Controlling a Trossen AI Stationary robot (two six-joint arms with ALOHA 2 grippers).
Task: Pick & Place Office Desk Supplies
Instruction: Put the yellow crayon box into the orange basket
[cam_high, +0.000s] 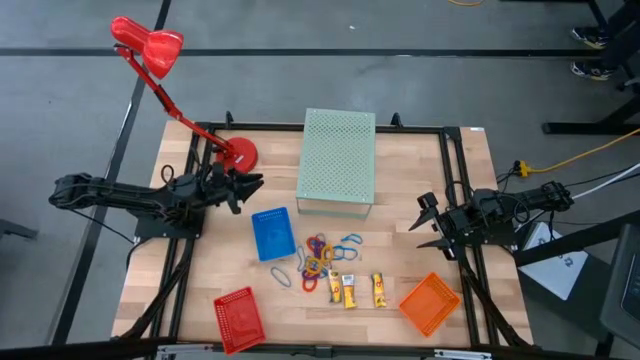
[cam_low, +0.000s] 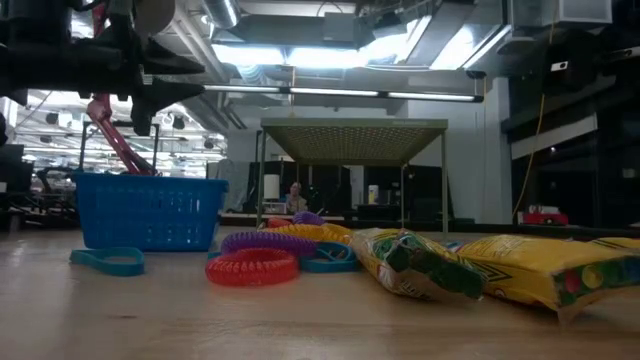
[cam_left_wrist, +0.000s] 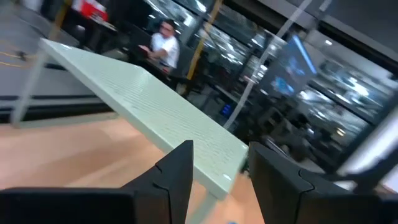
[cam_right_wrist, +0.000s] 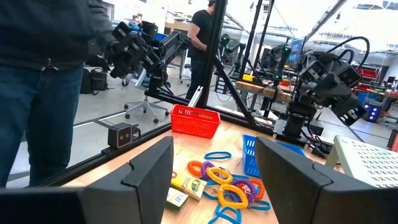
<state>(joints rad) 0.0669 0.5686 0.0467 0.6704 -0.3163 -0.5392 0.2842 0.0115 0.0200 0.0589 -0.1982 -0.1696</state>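
Observation:
The supplies lie near the table's middle. A heap of red, orange, purple and blue loops (cam_high: 319, 255) (cam_right_wrist: 227, 186) rests flat on the wood, with pale blue-grey loops (cam_high: 281, 275) beside it. Three yellow-orange oblong packets (cam_high: 349, 290) (cam_high: 379, 289) lie just nearer. In the low view I see a red coil (cam_low: 252, 267) and the packets (cam_low: 560, 265). My left gripper (cam_high: 248, 192) (cam_left_wrist: 217, 180) is open and hovers off the table, left of the green box. My right gripper (cam_high: 420, 222) (cam_right_wrist: 214, 180) is part open, right of the heap, and faces it.
A large pale green perforated box (cam_high: 337, 160) stands at the far middle. The blue basket (cam_high: 272, 233) sits left of the heap, the red basket (cam_high: 239, 318) near the front edge, the orange basket (cam_high: 429, 302) front right. A red desk lamp (cam_high: 236, 152) stands far left. A person (cam_right_wrist: 37, 81) stands beyond the table.

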